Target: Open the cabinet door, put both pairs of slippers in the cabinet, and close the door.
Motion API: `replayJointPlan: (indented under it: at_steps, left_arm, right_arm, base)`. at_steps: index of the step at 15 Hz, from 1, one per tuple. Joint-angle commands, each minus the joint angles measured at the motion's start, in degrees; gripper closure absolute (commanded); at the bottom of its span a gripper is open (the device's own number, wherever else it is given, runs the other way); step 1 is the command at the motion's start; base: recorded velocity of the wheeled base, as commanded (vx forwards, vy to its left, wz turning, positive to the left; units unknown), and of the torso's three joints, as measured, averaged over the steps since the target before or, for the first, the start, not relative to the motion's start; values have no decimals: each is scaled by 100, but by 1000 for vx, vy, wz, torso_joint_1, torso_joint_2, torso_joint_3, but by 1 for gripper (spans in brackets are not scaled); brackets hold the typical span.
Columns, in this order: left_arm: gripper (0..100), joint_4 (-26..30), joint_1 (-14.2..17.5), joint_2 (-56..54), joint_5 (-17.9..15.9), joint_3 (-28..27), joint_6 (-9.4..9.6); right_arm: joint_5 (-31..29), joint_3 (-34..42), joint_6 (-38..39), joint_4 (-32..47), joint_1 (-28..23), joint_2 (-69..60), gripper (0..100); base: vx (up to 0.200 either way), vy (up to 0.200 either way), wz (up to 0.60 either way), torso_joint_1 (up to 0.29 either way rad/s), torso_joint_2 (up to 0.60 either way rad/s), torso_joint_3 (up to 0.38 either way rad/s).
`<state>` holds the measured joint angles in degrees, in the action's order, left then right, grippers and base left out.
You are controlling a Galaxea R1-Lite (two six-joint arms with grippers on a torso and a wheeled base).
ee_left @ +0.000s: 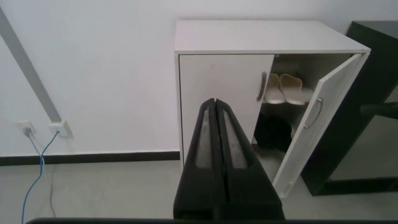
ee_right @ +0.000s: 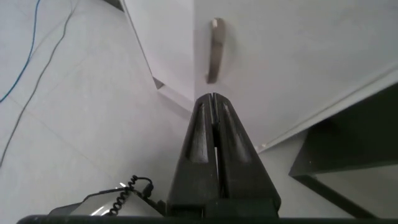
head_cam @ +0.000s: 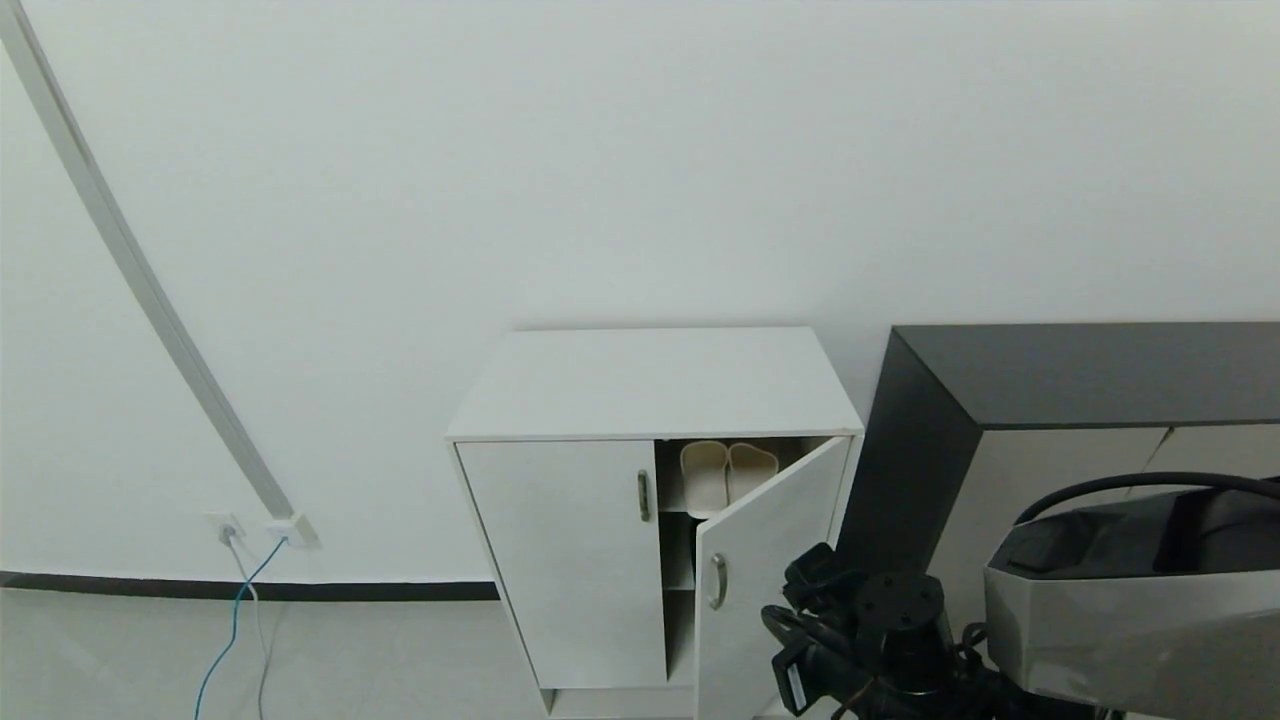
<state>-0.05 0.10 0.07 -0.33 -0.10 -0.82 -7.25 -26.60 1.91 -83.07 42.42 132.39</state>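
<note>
Your right claw (ee_right: 214,98) was clenched empty, with the half-open white cabinet door (head_cam: 775,540) and its metal bar handle (ee_right: 213,50) just ahead. Beige foam slippers (head_cam: 728,472) sat shelved beyond. Closing looked in hand: you'd next push that door shut.

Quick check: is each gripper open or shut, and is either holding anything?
Left gripper: shut, holding nothing.
Right gripper: shut, holding nothing.

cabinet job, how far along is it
Done: the right door stands partly open, a light pair of slippers lies inside up top, and a dark shape, likely the second pair, sits below. In hand: the shut right gripper is by the door handle. Left: closing the door.
</note>
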Motion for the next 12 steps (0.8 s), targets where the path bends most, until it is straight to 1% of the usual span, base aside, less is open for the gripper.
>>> replayJointPlan:
  at_steps: [1, 6, 9, 12]
  left_arm:
    - [100, -4, 8, 1, -2, 1, -6]
    - [100, -4, -1, 1, -2, 1, 3]
    - [100, -4, -1, 1, -2, 1, 3]
    - [100, -4, 8, 1, -2, 1, -6]
  right_arm:
    - [-4, 111, 11, -8, 12, 41, 100]
    - [-13, -21, 37, -52, -6, 243, 100]
    - [-13, -548, 28, 45, -32, 481, 100]
    - [-4, -1137, 28, 564, -147, 595, 100]
  base:
    - [0, 0, 0, 0, 0, 0]
    - [0, 0, 0, 0, 0, 0]
    - [0, 0, 0, 0, 0, 0]
    - [0, 0, 0, 0, 0, 0]
